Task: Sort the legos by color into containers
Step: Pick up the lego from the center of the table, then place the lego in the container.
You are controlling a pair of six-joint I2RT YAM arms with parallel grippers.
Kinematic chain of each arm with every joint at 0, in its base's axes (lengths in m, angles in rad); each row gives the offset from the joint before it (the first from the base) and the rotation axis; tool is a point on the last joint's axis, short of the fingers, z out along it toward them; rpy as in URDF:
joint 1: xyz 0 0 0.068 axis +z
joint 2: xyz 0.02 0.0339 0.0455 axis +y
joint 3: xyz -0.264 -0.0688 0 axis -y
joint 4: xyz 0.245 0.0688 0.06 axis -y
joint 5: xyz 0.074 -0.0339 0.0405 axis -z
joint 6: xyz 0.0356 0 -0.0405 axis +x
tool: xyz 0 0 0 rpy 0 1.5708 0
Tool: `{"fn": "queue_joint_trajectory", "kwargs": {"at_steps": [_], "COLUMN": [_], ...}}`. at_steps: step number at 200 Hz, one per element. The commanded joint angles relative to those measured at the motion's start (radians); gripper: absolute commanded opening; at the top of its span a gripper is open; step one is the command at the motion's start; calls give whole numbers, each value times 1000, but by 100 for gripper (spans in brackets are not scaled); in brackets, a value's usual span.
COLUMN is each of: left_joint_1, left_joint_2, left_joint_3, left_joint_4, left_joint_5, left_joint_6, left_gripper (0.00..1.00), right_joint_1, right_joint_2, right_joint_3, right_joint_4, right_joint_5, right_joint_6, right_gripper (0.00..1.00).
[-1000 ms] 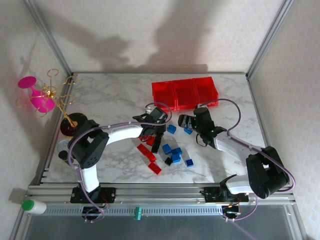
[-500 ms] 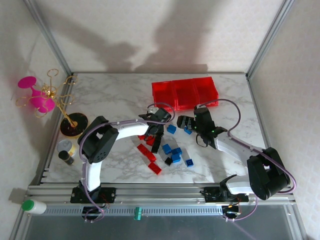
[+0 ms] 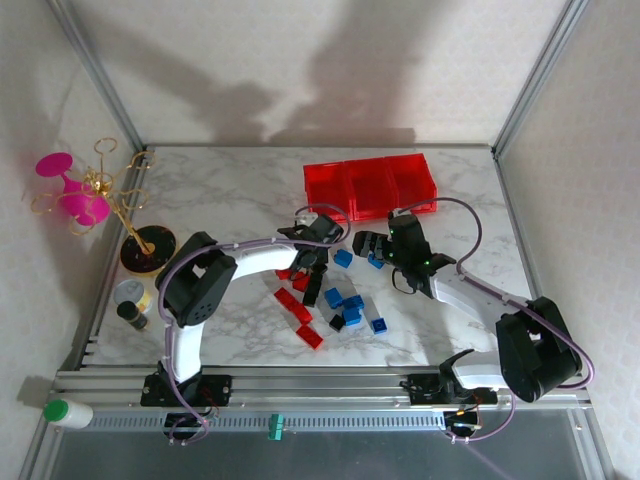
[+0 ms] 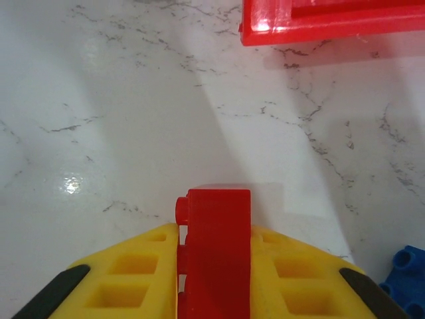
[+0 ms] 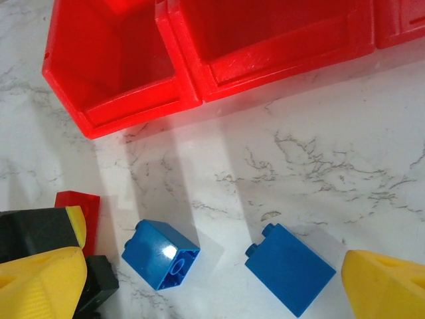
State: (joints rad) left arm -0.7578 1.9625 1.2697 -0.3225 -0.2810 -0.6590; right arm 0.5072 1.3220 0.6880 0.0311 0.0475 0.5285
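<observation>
My left gripper [image 3: 306,266] is shut on a red lego [image 4: 216,247], pinched upright between its yellow fingers [image 4: 133,279] just above the marble. The containers [image 3: 370,187], three joined red bins, stand at the back, and their rim [image 4: 319,30] lies ahead of the held brick. My right gripper [image 5: 212,292] hovers open over two blue legos [image 5: 159,254] [image 5: 289,268], which lie on the table between its fingertips. Two empty bins [image 5: 133,100] sit just beyond them. More red [image 3: 296,306], blue [image 3: 346,304] and black [image 3: 337,322] legos lie scattered in the middle.
A round black disc base [image 3: 145,250] with a gold wire stand and a pink glass [image 3: 75,195] stands at the left edge. Small jars [image 3: 130,295] are beside it. A white bottle [image 3: 68,412] lies on the front rail. Frame posts rise at the back corners.
My left gripper has closed on the red lego, and the left arm's elbow swung inward. The right arm has barely moved and stays open.
</observation>
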Motion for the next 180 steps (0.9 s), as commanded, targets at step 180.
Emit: {"fn": "queue_joint_trajectory", "kwargs": {"at_steps": [180], "left_joint_1": [138], "left_joint_2": [315], "left_joint_3": [644], "left_joint_4": [1], "left_joint_5": [-52], "left_joint_6": [164], "left_gripper": [19], "right_joint_1": [-102], "right_joint_2": [-7], "right_joint_3": [59], "right_joint_4": [58], "right_joint_5": [-26], "right_joint_6": [50], "right_gripper": [99]}}
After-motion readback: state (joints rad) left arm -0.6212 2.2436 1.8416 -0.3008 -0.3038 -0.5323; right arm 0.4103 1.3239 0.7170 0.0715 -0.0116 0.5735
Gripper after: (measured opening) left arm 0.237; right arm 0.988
